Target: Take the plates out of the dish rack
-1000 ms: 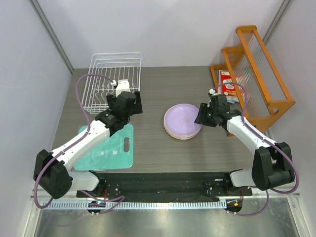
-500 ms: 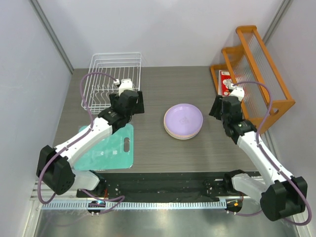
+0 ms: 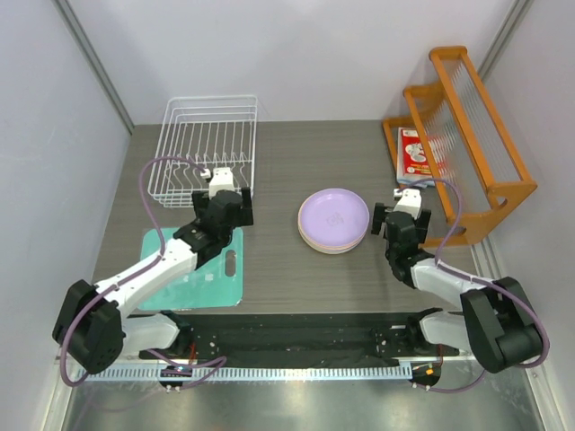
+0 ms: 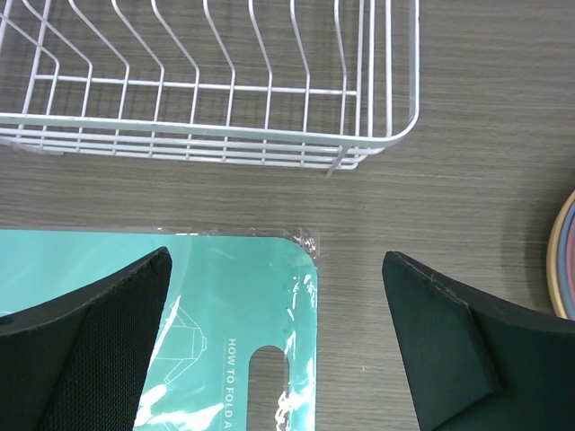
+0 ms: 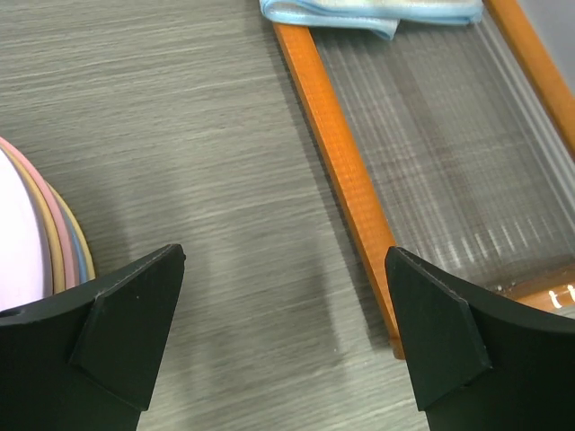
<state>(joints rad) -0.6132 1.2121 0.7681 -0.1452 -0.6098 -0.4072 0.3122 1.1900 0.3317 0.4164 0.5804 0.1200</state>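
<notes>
Teal mat (image 4: 225, 296) nearest; print reads "HOW TO FOLD A", the rest cut off. Left gripper (image 4: 276, 260) over the mat's far corner, jaws wide apart, empty, drawn back from the dish rack (image 3: 207, 144). Right gripper (image 5: 286, 254) jaws wide, empty, pulled off the plates (image 3: 333, 218) since a second ago. Plates stacked mid-table, lavender on top, outside the rack at far left.

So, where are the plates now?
In the top view the plates sit in one stack at mid-table, right of the mat and left of the orange shelf.
</notes>
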